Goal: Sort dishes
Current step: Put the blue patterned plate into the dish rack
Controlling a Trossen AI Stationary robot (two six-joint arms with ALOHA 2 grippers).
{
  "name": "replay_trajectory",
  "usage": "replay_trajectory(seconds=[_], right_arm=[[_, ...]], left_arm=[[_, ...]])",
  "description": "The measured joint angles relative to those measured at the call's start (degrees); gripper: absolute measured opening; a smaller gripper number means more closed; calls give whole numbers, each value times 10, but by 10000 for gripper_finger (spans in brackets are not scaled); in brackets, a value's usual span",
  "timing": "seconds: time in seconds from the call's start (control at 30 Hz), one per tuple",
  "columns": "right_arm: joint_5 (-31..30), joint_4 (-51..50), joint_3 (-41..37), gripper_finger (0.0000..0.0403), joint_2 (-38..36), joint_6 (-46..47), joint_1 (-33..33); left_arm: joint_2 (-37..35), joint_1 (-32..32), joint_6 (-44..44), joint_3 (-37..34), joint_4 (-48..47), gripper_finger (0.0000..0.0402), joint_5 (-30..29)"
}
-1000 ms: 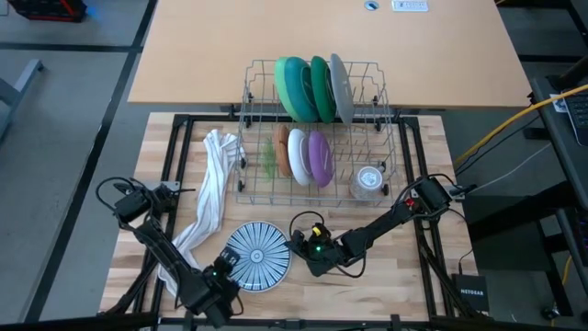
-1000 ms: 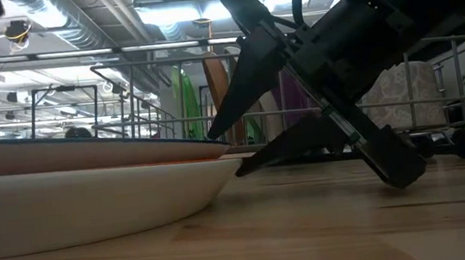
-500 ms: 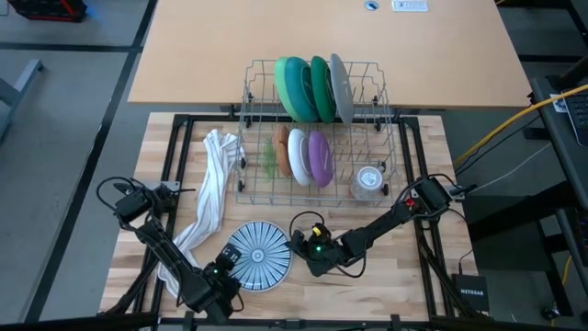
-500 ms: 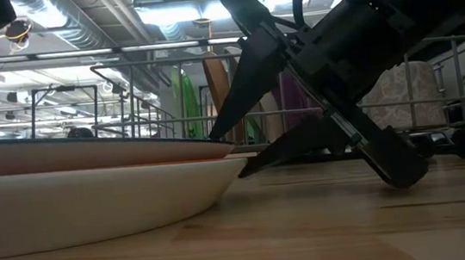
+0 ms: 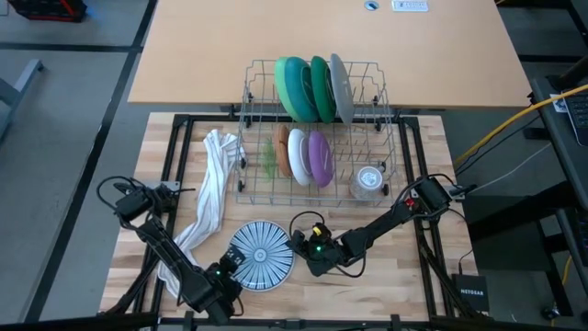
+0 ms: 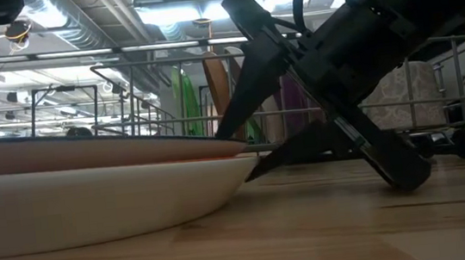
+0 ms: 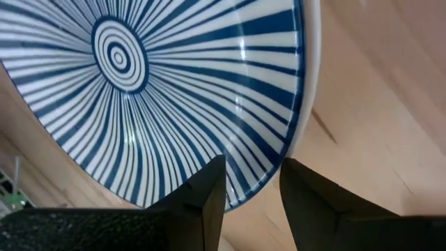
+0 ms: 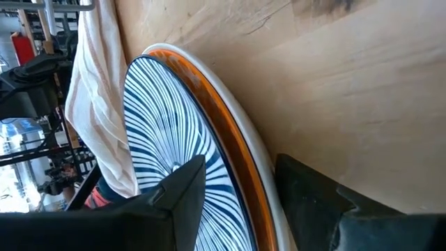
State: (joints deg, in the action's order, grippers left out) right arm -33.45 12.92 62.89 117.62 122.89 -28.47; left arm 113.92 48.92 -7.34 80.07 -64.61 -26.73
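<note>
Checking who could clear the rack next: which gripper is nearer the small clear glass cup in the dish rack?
Right. The right gripper sits at the striped plate's right rim, just in front of the rack holding the cup. The left gripper is at the plate's opposite edge, farther off.

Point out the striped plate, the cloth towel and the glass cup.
Striped plate (image 5: 260, 256): high view, centre of the pattern.
Cloth towel (image 5: 212, 188): high view, middle of the folds.
Glass cup (image 5: 368, 179): high view, its top, inside the rack.

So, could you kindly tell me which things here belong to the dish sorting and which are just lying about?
Job: striped plate, orange plate beneath it, green plates, grey plate, white plate, purple plate.

Lying about: towel, glass cup.
</note>
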Motion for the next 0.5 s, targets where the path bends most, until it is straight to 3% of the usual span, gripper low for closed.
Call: replay_trajectory(seconds=[0.5], right_arm=[[33, 11, 0, 179, 0, -5, 0]], left_arm=[[1, -44, 147, 1, 80, 123, -21]])
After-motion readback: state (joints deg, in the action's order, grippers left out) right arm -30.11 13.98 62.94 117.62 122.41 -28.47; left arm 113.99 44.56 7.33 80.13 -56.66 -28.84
